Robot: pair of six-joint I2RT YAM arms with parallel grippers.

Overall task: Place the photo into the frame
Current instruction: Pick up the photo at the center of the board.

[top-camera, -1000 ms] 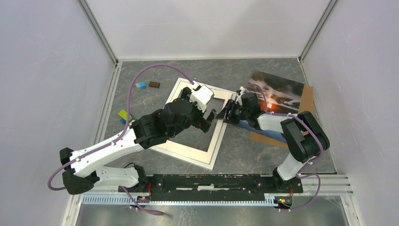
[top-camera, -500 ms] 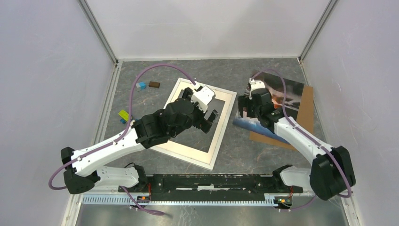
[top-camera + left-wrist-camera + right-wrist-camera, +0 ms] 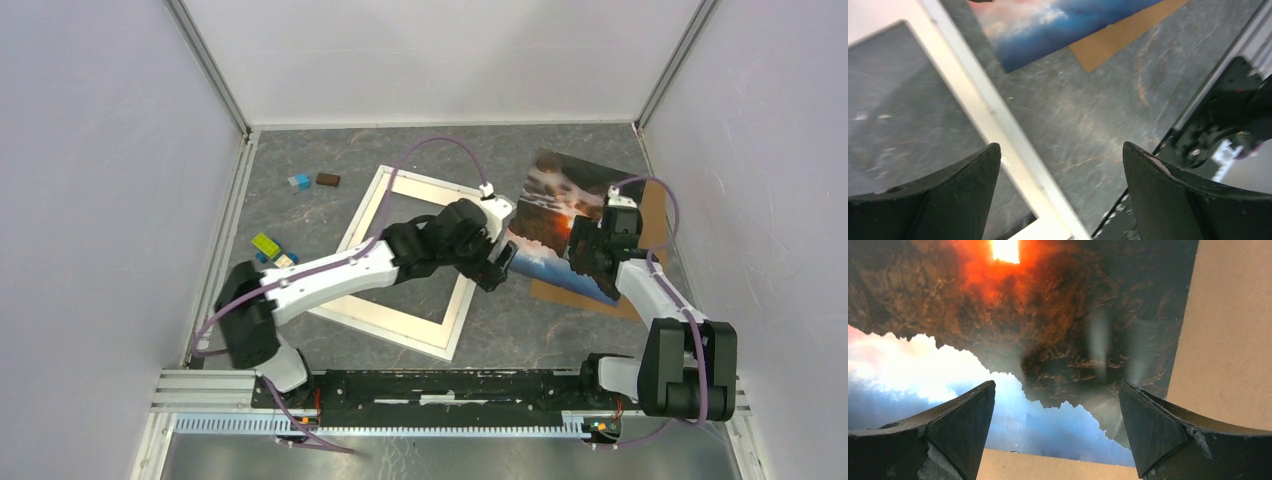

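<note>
- Left gripper (image 3: 497,266) hangs released and holds nothing, its fingers spread wide above the right rail of the frame (image 3: 460,310) and the bare desk (image 3: 520,320) next to it.
- From the left wrist, one finger (image 3: 948,195) sits over the frame's opening and the other (image 3: 1168,200) over grey desk, with the white rail (image 3: 983,100) running slantwise between them.
- Right gripper (image 3: 588,250) is likewise spread wide and grasps nothing; it hovers over the right half of the photo (image 3: 550,205).
- From the right wrist, both fingers (image 3: 948,435) stand apart above the print (image 3: 1048,340), whose orange glow lies further ahead.
- Picture side up, the photo lies at the right of the desk, outside the frame, resting on a brown backing board (image 3: 652,215) that shows past its right and near edges.
- Its near left corner (image 3: 1058,30) comes just beside the frame's right rail, with a strip of desk between them.
- Lying flat and turned at an angle in the middle of the desk, the frame shows grey desk through its opening.
- Small coloured blocks (image 3: 265,243) lie at the far left, well apart from both.
</note>
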